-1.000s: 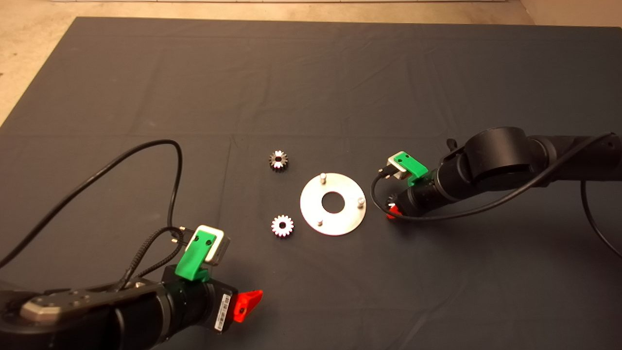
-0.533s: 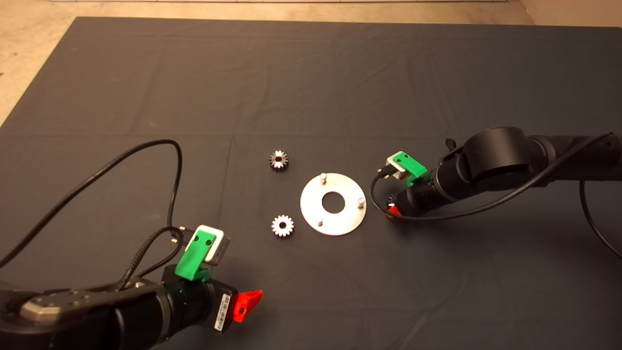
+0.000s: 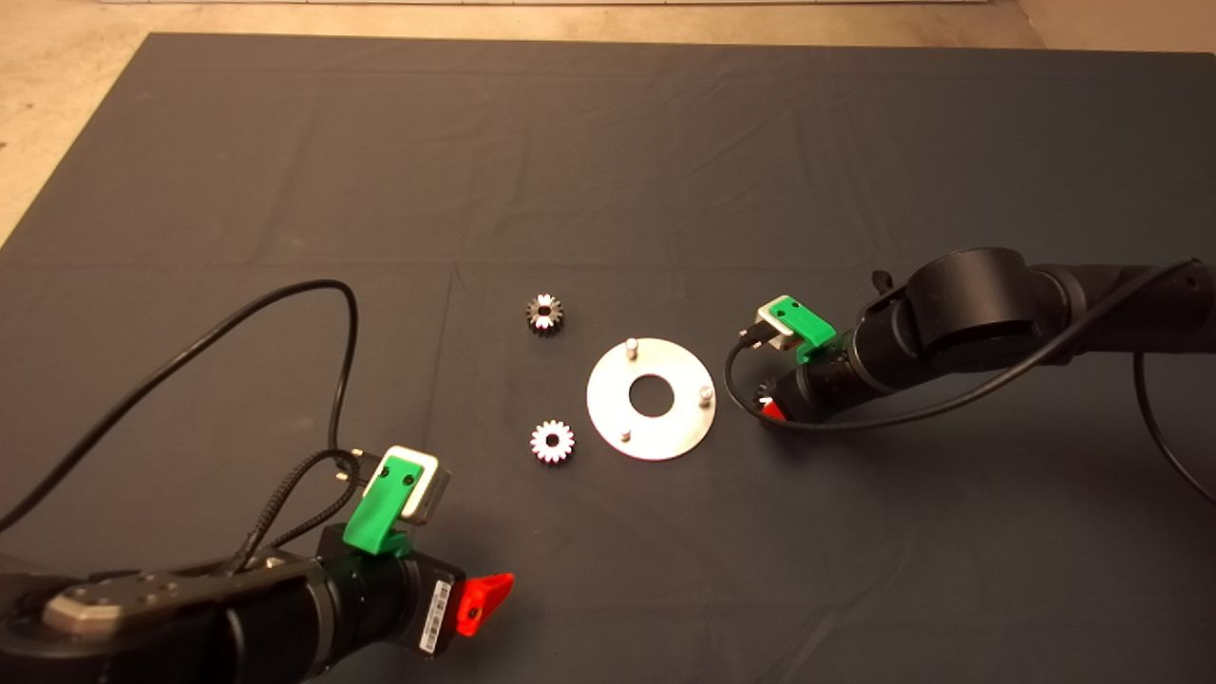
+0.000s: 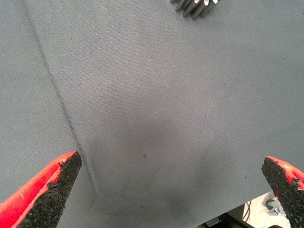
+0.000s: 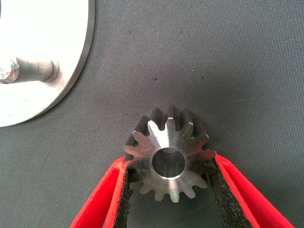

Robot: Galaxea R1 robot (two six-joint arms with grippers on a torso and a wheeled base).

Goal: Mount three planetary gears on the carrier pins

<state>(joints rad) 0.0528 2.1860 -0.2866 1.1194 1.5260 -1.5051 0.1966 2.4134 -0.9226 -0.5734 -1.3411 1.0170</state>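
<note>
Third gear [image 5: 170,161] hidden under right arm in head view; another gear [image 4: 194,6] edge-cropped.

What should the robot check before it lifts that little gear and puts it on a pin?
1. Right hand shut on the third gear: ok, pads touch both sides.
2. Carrier pins bare: ok, all three.
3. Carrier plate flat on the mat: ok.
4. Other two gears clear of the plate: ok.
5. Left hand out of the way: ok, open, at the mat's near edge.
6. Gear bore clear: ok.
</note>
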